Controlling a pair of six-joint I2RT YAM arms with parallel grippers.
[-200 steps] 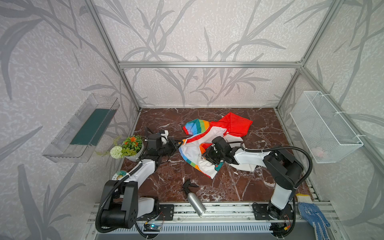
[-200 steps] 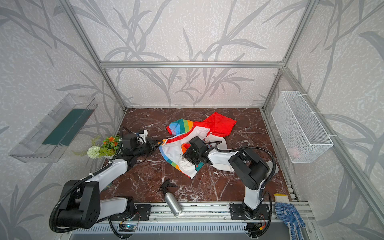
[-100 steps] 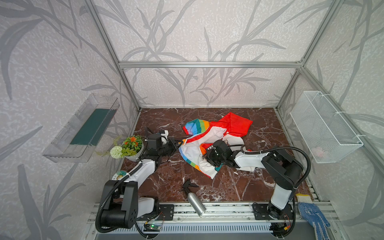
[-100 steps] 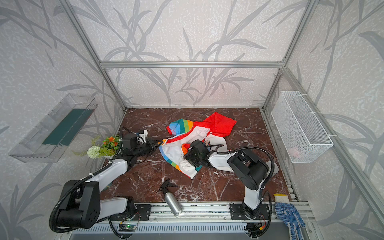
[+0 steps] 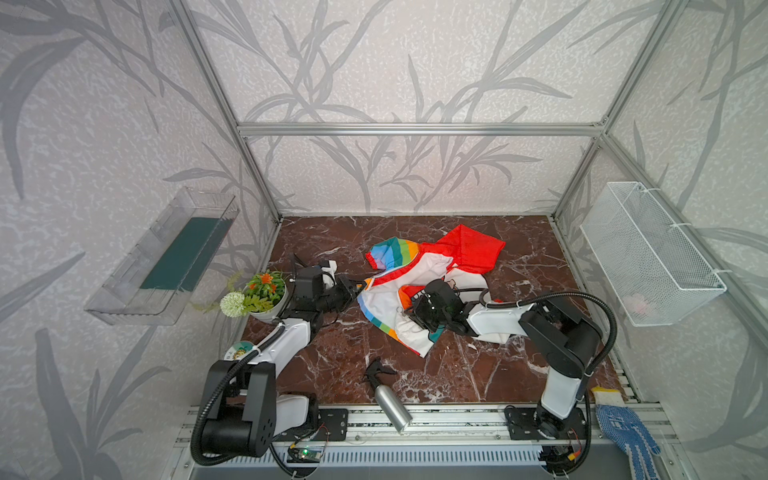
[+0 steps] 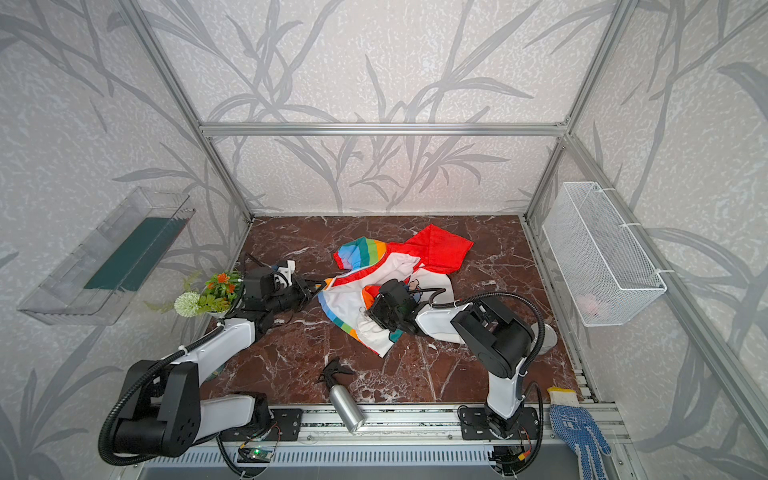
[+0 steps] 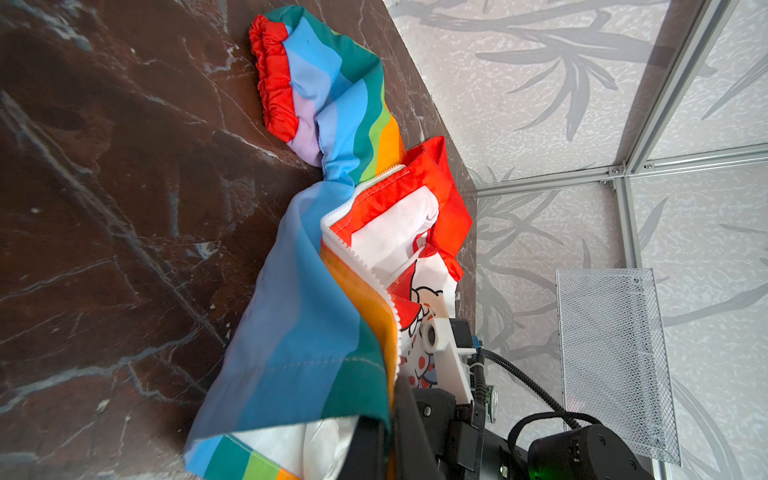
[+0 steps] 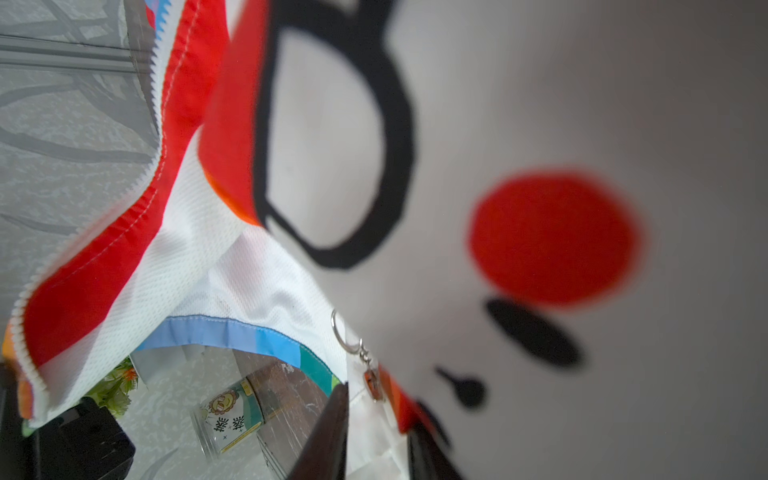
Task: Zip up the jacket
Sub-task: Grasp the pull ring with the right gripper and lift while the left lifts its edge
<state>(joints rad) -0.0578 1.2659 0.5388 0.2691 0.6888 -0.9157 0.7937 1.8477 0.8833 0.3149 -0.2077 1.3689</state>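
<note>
The jacket [image 5: 386,299] [image 6: 345,299] lies crumpled and open on the marble table, with its red hood [image 5: 465,249] at the back and white lining showing. My left gripper [image 5: 357,286] [image 6: 316,286] [image 7: 390,419] is shut on the jacket's rainbow edge [image 7: 311,311], beside the white zipper teeth [image 7: 357,257]. My right gripper [image 5: 409,320] [image 6: 368,318] [image 8: 376,440] sits on the jacket's front near the hem. Its jaws stand a little apart with a fold of white fabric between them, just below the zipper pull [image 8: 372,380]. Whether they press the fabric does not show.
A flower pot [image 5: 262,291] stands just behind the left arm. A metal spray bottle [image 5: 386,399] lies at the front edge. A printed jar [image 5: 239,351] [image 8: 228,411] sits front left. A wire basket [image 5: 648,257] and a clear tray [image 5: 166,257] hang on the side walls.
My right gripper has shifted slightly over the jacket's front and its jaws have drawn closer together. The left arm has stayed where it was.
</note>
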